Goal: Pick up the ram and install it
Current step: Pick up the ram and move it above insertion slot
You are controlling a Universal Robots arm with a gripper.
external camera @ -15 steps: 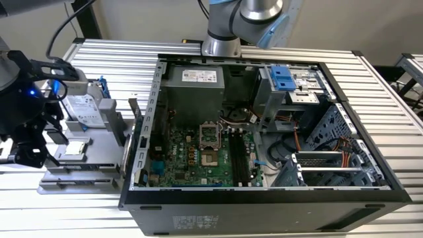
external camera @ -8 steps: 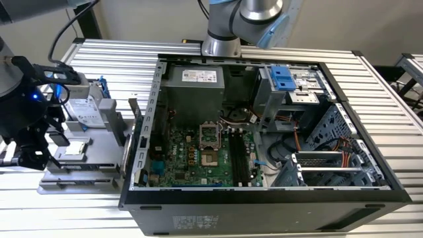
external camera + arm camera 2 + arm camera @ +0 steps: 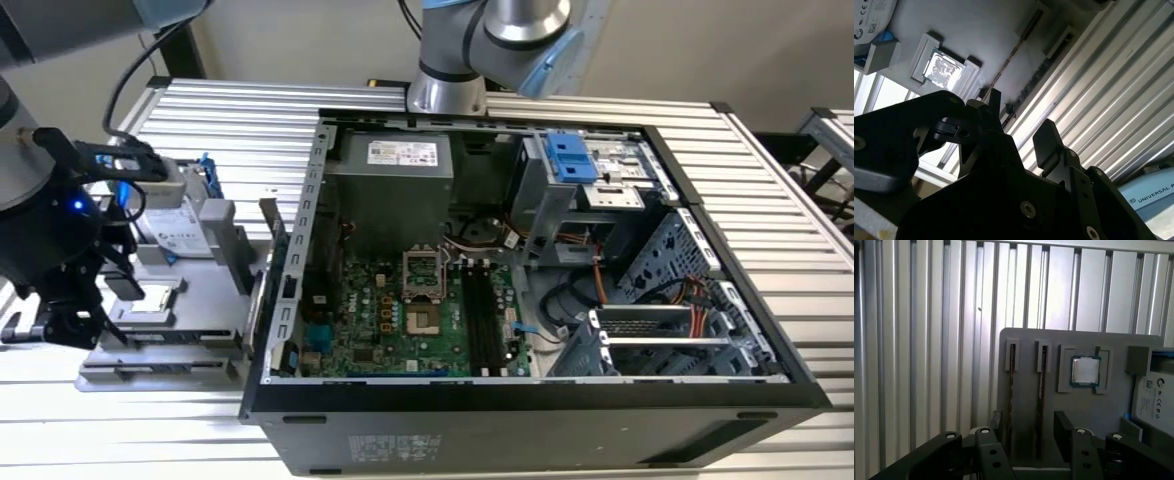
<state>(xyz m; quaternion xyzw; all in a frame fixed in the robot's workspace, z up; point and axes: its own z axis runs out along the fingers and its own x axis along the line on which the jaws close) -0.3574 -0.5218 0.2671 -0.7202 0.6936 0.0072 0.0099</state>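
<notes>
Grey plastic tray (image 3: 1026,345) holds the thin, long circuit-board ram stick (image 3: 1010,390) on edge, just ahead of the black 2-finger gripper (image 3: 1028,417): jaws wide apart, empty. Centre 1 stick only before closing.

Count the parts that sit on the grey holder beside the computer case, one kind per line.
ram sticks: 2
square silver chip: 1
hard drive: 1
Total: 4

- Table (image 3: 914,340): silver, with straight ribs.
- Tray (image 3: 1026,390): plain grey.
- Gripper (image 3: 1029,425): black.
- Chip (image 3: 1085,371): silver, green edge.
- Motherboard (image 3: 400,320): green.
- Computer case (image 3: 534,428): black outside.
- Drive bracket (image 3: 567,158): blue.
</notes>
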